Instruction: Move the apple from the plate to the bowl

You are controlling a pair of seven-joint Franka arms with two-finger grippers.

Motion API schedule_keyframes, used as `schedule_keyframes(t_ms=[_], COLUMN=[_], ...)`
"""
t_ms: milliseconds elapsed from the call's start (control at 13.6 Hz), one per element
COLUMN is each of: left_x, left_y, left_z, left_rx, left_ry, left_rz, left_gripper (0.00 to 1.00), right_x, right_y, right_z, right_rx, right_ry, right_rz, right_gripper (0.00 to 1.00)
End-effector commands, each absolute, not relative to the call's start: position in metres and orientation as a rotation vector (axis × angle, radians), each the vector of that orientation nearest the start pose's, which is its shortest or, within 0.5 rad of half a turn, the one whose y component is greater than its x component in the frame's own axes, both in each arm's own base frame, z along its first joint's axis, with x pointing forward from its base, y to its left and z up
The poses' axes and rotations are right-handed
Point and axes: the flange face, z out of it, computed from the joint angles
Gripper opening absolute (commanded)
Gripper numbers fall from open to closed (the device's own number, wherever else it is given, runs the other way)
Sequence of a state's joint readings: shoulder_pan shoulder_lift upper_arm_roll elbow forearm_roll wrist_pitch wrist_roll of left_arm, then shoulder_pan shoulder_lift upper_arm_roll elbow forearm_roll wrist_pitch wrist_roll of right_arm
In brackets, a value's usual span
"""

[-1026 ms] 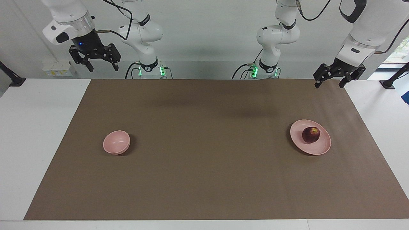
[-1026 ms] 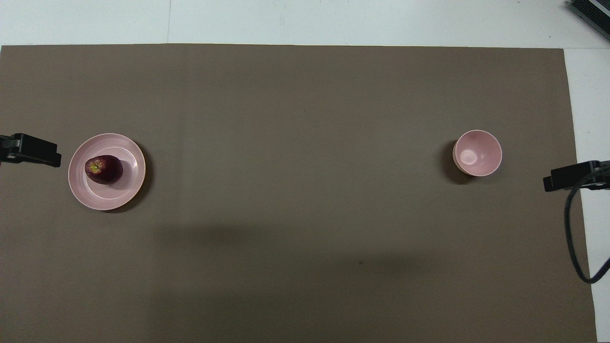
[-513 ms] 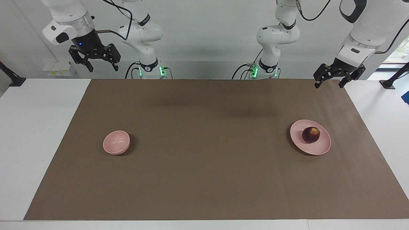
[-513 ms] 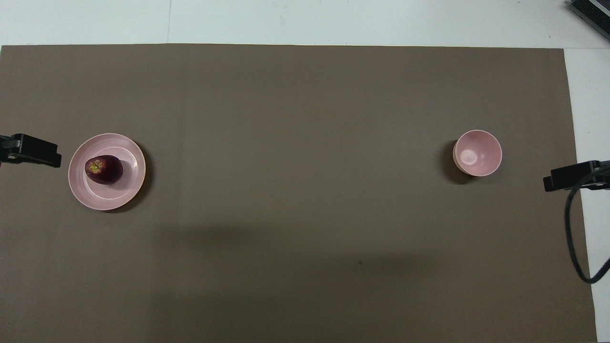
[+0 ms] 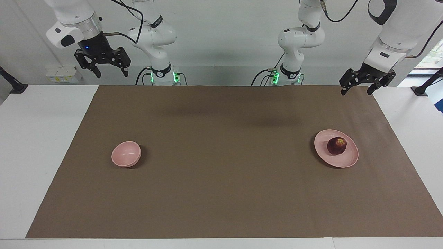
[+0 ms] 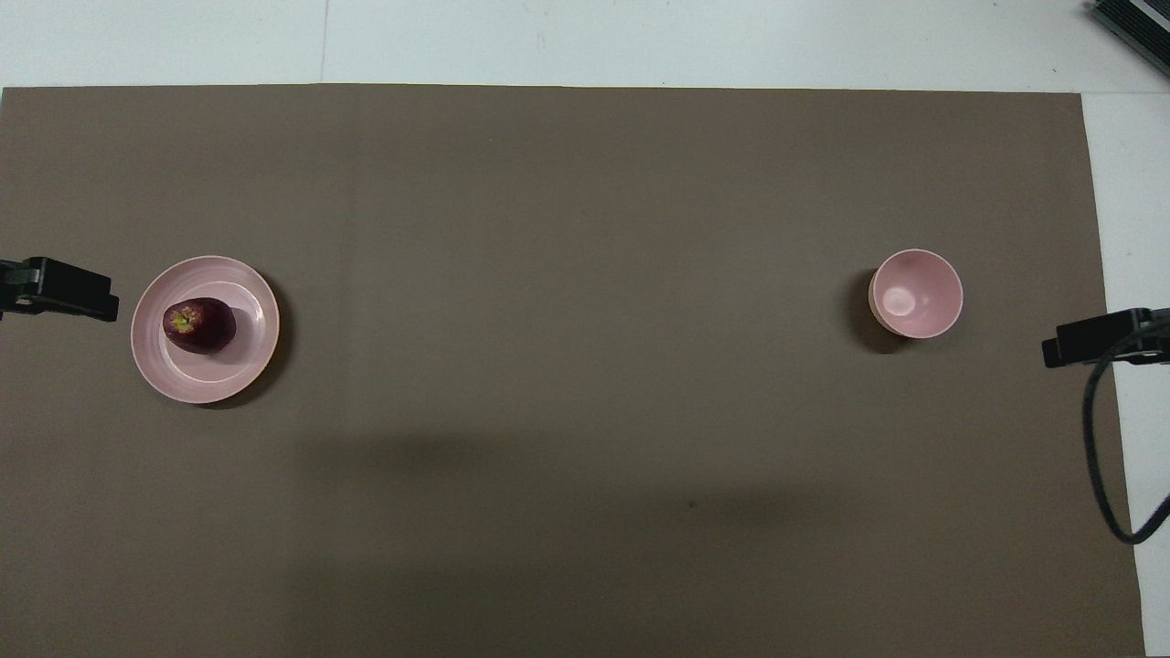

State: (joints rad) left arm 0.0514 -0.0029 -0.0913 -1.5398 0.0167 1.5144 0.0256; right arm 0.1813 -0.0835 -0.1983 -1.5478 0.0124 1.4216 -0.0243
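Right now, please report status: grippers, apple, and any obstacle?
Left gripper and right gripper open, raised, empty. Apple on plate. Bowl empty, toward right arm's end. Nothing between them.

White table (image 5: 41,145), brown mat (image 5: 221,193), pale wall (image 5: 221,41)

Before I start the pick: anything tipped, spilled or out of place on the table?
Nothing stands out. The apple sits on the plate, the bowl stands upright and empty toward the right arm's end, and the left gripper and right gripper hang open, raised.
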Motion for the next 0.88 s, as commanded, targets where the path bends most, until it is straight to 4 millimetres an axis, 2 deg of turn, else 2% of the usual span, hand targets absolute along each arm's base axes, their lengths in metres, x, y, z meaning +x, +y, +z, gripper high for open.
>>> schedule_keyframes(t_ms=[0, 220, 293, 440, 513, 586, 733, 806], left_x=[0.543, 0.546, 0.548, 0.551, 0.554, 0.558, 0.56, 0.56], left_y=[-0.017, 0.003, 0.012, 0.017, 0.031, 0.042, 0.048, 0.05], left_z=[0.642, 0.638, 0.63, 0.616, 0.61, 0.597, 0.565, 0.55], left_rx=[-3.134, -3.136, -3.136, -3.135, -3.135, -3.133, -3.127, -3.121], left_ry=[0.091, 0.06, 0.055, 0.12, 0.113, 0.13, 0.238, 0.294], left_rz=[0.031, 0.003, -0.004, 0.005, -0.014, -0.023, -0.013, -0.015], left_gripper=[1.0, 1.0, 1.0, 1.0, 1.0, 1.0, 1.0, 1.0], right_x=[0.515, 0.515, 0.515, 0.514, 0.515, 0.515, 0.514, 0.508], right_y=[-0.014, -0.014, -0.014, -0.015, -0.014, -0.016, -0.016, -0.017], right_z=[0.669, 0.669, 0.669, 0.669, 0.669, 0.669, 0.669, 0.677], right_rx=[-3.097, -3.097, -3.097, -3.097, -3.098, -3.097, -3.097, -3.096], right_ry=[-0.031, -0.031, -0.031, -0.028, -0.028, -0.024, -0.026, -0.024], right_rz=[0.064, 0.064, 0.064, 0.064, 0.062, 0.062, 0.064, 0.05], right_gripper=[1.0, 1.0, 1.0, 1.0, 1.0, 1.0, 1.0, 1.0])
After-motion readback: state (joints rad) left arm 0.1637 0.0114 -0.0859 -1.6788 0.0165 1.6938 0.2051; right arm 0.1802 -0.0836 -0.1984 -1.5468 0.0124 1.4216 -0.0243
